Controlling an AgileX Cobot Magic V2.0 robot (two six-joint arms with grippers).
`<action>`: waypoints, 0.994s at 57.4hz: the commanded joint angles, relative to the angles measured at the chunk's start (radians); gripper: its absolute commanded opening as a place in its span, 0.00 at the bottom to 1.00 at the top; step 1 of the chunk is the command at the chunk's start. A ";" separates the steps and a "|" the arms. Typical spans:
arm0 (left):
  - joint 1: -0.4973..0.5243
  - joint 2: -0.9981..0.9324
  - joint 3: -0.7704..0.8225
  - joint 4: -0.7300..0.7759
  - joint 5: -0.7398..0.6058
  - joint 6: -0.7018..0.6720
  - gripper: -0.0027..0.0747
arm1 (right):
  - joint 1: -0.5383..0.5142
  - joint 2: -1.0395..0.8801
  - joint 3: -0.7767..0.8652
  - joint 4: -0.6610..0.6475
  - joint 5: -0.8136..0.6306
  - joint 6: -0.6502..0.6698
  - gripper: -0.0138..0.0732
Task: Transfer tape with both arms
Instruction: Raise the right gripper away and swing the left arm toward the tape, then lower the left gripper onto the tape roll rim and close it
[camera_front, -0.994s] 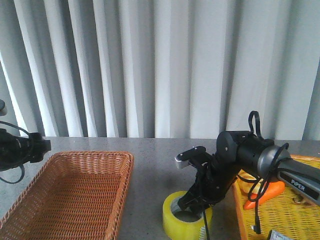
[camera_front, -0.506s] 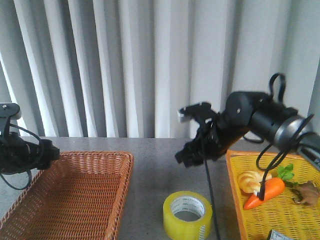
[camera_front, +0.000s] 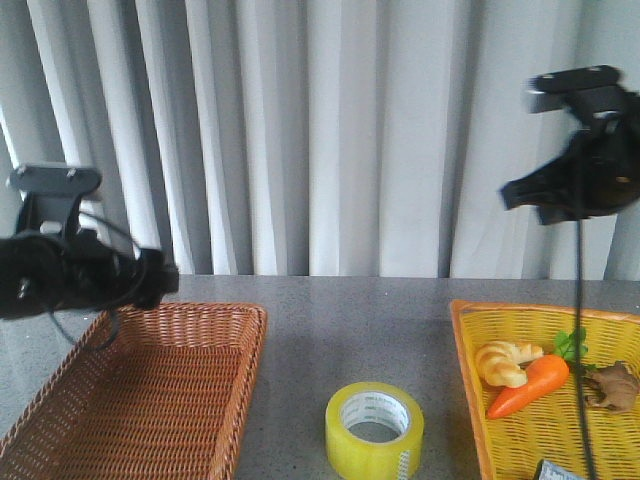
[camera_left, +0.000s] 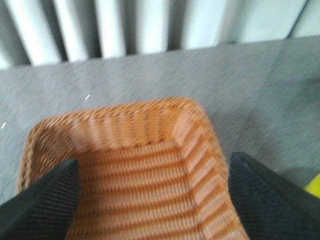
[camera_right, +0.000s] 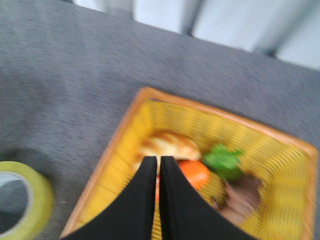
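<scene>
The yellow tape roll (camera_front: 375, 430) lies flat on the grey table between the two baskets; its edge also shows in the right wrist view (camera_right: 20, 200). My right gripper (camera_front: 518, 195) is raised high at the right, well above the yellow basket; its wrist view shows the fingers (camera_right: 159, 162) shut and empty. My left gripper (camera_front: 165, 280) is at the left over the far edge of the wicker basket. Its fingers (camera_left: 45, 200) stand wide apart and empty, with the basket's inside between them.
A brown wicker basket (camera_front: 60, 400) stands at the left, nothing in it; it also shows in the left wrist view (camera_left: 125, 115). A yellow basket (camera_front: 465, 350) at the right holds a croissant (camera_front: 508, 360), an orange toy carrot (camera_front: 530, 385) and a brown toy (camera_front: 612, 385). Grey curtains hang behind.
My right arm let go of the tape, rose from it and swung up to the right. My left arm moved right and up over the wicker basket. The tape stayed put.
</scene>
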 joint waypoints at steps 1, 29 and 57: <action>-0.056 -0.011 -0.112 -0.006 -0.040 0.001 0.78 | -0.050 -0.087 0.024 -0.022 -0.039 0.025 0.15; -0.272 0.446 -0.647 -0.028 0.296 0.046 0.78 | -0.071 -0.093 0.042 -0.042 0.012 0.036 0.15; -0.282 0.662 -0.802 -0.190 0.421 0.044 0.78 | -0.071 -0.093 0.042 -0.042 0.016 0.036 0.15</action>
